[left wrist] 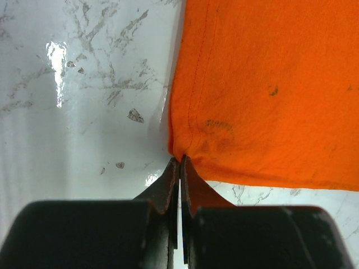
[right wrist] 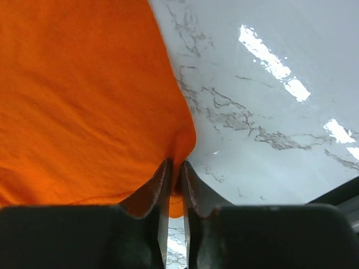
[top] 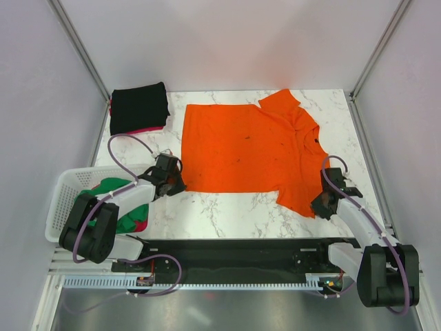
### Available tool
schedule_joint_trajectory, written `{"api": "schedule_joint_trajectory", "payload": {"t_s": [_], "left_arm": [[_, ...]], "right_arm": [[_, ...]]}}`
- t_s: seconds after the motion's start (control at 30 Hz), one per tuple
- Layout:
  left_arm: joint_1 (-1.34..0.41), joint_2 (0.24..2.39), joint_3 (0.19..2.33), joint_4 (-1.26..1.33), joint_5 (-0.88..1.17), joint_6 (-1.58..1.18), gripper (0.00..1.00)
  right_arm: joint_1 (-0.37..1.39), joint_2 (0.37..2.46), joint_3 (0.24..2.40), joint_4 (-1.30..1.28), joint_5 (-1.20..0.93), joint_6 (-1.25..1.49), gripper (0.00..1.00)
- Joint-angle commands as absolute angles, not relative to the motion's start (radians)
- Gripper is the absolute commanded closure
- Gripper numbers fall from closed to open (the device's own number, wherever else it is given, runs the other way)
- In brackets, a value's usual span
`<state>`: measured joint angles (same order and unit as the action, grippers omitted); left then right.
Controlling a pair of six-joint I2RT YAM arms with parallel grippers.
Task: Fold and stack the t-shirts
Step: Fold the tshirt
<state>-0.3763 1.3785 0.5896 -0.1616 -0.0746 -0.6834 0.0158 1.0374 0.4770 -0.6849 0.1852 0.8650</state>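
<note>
A bright orange t-shirt (top: 248,148) lies spread flat on the marble table. My left gripper (top: 177,185) is shut on its near left corner; the left wrist view shows the fingertips (left wrist: 171,174) pinching the orange hem corner (left wrist: 185,148). My right gripper (top: 318,205) is closing on the shirt's near right edge by the sleeve; the right wrist view shows the orange cloth (right wrist: 84,101) between its fingertips (right wrist: 162,176). A folded black shirt (top: 139,107) lies on a pink-red one (top: 143,129) at the back left. A green shirt (top: 117,200) sits in the basket.
A white lattice basket (top: 62,189) stands on the table at its near left, holding green and pink-red cloth. Bare marble (top: 220,214) lies between the orange shirt and the near edge. White walls close in the table at back and sides.
</note>
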Motion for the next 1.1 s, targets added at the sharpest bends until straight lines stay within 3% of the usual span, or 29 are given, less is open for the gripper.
{"api": "schedule_joint_trajectory", "payload": {"t_s": [0.0,0.07,0.1,0.27,0.57,0.67,1.07], "left_arm": [[-0.367,1.384,0.578,-0.123,-0.066,-0.678,0.98],[-0.362,1.384,0.575,-0.121,-0.063,-0.677,0.98],[-0.362,1.384,0.575,-0.121,-0.061,-0.678,0.98],[-0.364,1.330,0.578,-0.158,-0.054,-0.669,0.98],[-0.373,1.039,0.629,-0.420,0.018,-0.698,0.98],[-0.373,1.035,0.705,-0.462,0.006,-0.672,0.98],[-0.318,1.385,1.124,-0.572,-0.075,-0.580,0.98]], "right_arm": [[0.015,1.034,0.451,-0.646,0.164,0.882,0.83],[0.015,1.020,0.463,-0.650,0.152,0.867,0.98],[0.015,1.014,0.472,-0.656,0.147,0.858,1.00],[0.015,0.950,0.593,-0.748,0.155,0.809,1.00],[0.015,0.811,0.813,-0.853,0.126,0.712,1.00],[0.015,0.911,0.888,-0.792,0.081,0.663,1.00],[0.015,1.443,1.368,-0.756,0.152,0.542,1.00]]}}
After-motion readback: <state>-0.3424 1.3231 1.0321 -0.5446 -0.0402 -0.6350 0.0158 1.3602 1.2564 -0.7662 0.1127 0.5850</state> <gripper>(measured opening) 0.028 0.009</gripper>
